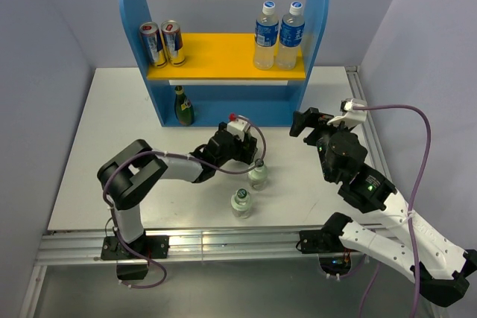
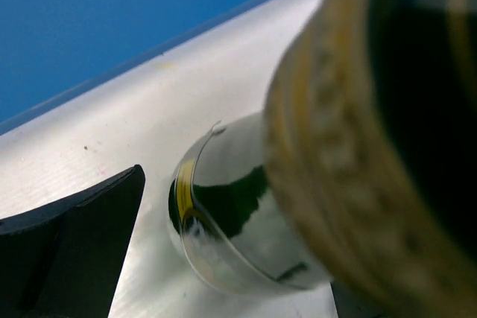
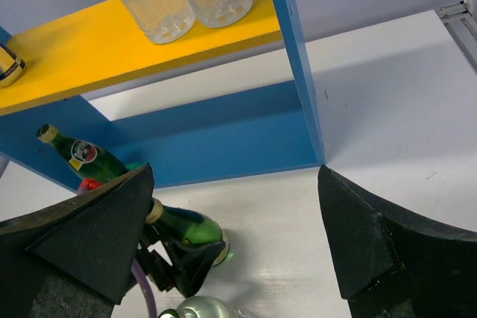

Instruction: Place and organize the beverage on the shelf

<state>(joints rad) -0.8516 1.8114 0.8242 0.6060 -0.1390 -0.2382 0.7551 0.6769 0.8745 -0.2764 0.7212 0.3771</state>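
Observation:
The shelf [image 1: 134,20] stands at the back, with two clear blue-label bottles [image 1: 277,35] on the right of its yellow board [image 1: 223,53]. One dark green bottle [image 1: 183,106] stands on the lower level at the left; it also shows in the right wrist view [image 3: 86,156]. My left gripper [image 1: 237,150] is open around the second green bottle [image 3: 186,227], which stands on the table in front of the shelf; the left wrist view shows it close up [image 2: 231,214]. Two short clear bottles [image 1: 258,175] [image 1: 241,203] stand on the table beside it. My right gripper [image 1: 313,121] is open and empty.
Two red-and-blue cans [image 1: 164,42] stand on the left of the yellow board. The shelf's right side panel [image 3: 294,65] reaches the table near my right gripper. A metal rail [image 1: 223,243] runs along the table's near edge.

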